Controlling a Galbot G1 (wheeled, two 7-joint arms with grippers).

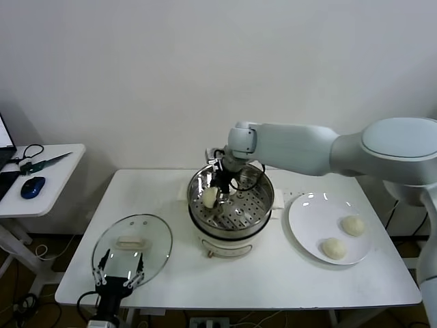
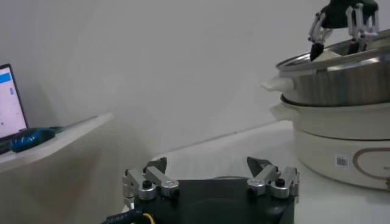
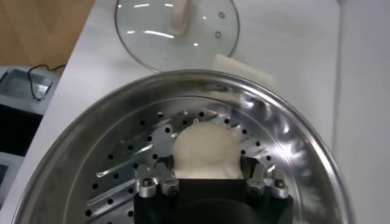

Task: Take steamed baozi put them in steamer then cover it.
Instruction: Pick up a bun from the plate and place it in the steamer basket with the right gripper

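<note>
The steamer [image 1: 263,186] stands mid-table on its cream base, uncovered. My right gripper [image 1: 220,183] reaches into it from behind and is shut on one steamed baozi [image 1: 209,197], held near the left rim. In the right wrist view the baozi [image 3: 204,151] sits between my fingers [image 3: 159,180] above the perforated floor [image 3: 131,176]. Two more baozi [image 1: 353,225] [image 1: 334,248] lie on the white plate [image 1: 307,219] to the right. A fourth is not visible. My left gripper [image 1: 119,273] is open and empty at the table's front left, over the near edge of the glass lid [image 1: 147,236].
The lid lies flat at the table's front left and also shows in the right wrist view [image 3: 177,30]. A small white handle sticks out on each side of the steamer. A side table [image 1: 58,171] at far left holds a blue mouse [image 1: 32,186]. The left wrist view shows the steamer [image 2: 341,91] from the side.
</note>
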